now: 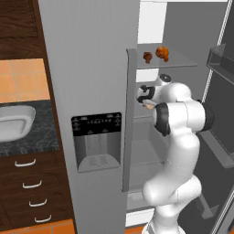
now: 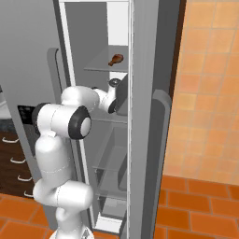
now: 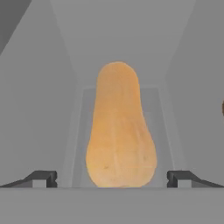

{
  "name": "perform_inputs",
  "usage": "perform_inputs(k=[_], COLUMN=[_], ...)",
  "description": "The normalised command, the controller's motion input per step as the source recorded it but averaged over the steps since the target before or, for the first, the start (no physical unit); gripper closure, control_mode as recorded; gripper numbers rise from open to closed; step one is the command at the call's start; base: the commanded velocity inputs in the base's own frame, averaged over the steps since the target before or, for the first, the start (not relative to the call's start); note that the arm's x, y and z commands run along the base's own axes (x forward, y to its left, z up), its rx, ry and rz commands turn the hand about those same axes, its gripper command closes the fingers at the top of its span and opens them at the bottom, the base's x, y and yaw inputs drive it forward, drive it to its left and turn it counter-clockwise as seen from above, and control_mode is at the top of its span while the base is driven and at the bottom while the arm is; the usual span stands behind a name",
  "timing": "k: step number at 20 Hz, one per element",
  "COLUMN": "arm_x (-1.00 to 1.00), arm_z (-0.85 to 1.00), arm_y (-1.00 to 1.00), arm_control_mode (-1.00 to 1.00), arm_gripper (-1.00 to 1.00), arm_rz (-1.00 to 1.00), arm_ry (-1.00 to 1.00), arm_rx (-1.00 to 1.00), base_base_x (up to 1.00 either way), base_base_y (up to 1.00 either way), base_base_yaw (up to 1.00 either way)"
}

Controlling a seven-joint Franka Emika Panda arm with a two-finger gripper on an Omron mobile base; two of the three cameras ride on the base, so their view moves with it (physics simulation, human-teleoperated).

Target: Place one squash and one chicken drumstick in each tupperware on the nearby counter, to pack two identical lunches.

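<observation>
Grey fridge interior (image 3: 52, 65) surrounds a tan squash (image 3: 120, 131) lying at twelve o'clock from the wide-open, empty claw (image 3: 113, 178). Left base view adds two chicken drumsticks (image 1: 156, 54) on a higher shelf (image 1: 183, 61), plus tupperware (image 1: 13, 121) on the table (image 1: 41, 137) at nine o'clock.

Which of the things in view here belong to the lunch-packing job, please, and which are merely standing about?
Part of the job:
- squash, between the open gripper fingers
- two chicken drumsticks on the upper fridge shelf
- tupperware on the counter

Standing about:
- fridge door with its dispenser
- drawers under the counter
</observation>
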Motion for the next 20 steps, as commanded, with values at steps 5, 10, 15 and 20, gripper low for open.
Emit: perform_inputs(k=[5,10,15,20], arm_x=[0.41,0.09,-0.02,-0.86], arm_z=[-0.3,-0.54,0.0,0.01], arm_y=[-0.15,-0.01,0.0,-0.1], arm_control_mode=[-1.0,-1.0,-1.0,-1.0], arm_gripper=[-1.0,1.0,1.0,1.0], arm_rz=[-0.03,-0.02,0.0,-0.01], arm_ry=[0.0,0.11,0.02,-0.11], arm_rx=[0.0,0.0,0.0,0.05], base_base_x=[0.0,0.0,0.0,0.0], base_base_y=[0.0,0.0,0.0,0.0], base_base_yaw=[0.0,0.0,0.0,0.0])
